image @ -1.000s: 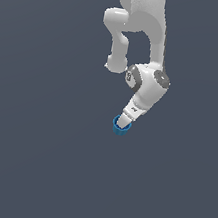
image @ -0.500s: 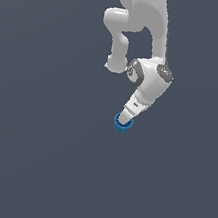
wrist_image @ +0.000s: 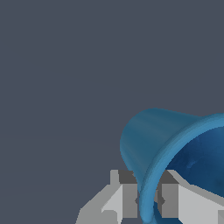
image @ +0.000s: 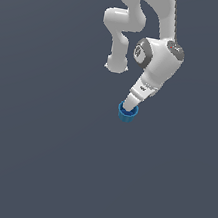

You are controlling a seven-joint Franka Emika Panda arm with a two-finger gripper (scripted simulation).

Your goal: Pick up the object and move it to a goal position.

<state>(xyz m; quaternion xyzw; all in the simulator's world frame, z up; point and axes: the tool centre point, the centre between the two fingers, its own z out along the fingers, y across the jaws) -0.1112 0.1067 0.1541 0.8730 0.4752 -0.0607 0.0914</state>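
**Wrist view: tool pinching the rim of the blue cup**

Wrist view shows the tool (wrist_image: 148, 201) with its two pale grey fingers (wrist_image: 124, 200) drawn close together on either side of the wall of the blue cup (wrist_image: 146, 140). One finger sits on the outside of the cup, the other (wrist_image: 171, 200) on the inside, and the thin blue rim runs between them, so the tool is closed down on the cup's wall with only that wall's thickness left between the fingers. The cup's outer side is a lighter, softly shaded blue, and its hollow interior is a deeper blue. Behind it lies a plain dark grey tabletop (wrist_image: 57, 78).

From the exterior view, the white robot arm (image: 157, 63) bends down from the upper part of the picture and slants toward the exterior view's left as it descends. Its tool (image: 129, 104) ends at the blue cup (image: 127, 114), which appears as a small bright blue ring-shaped form just below the tool's tip, near the middle of the scene. The fingers themselves are too small to make out there. Whether the cup rests on the dark grey tabletop (image: 31, 158) or is lifted off it cannot be told from either picture.
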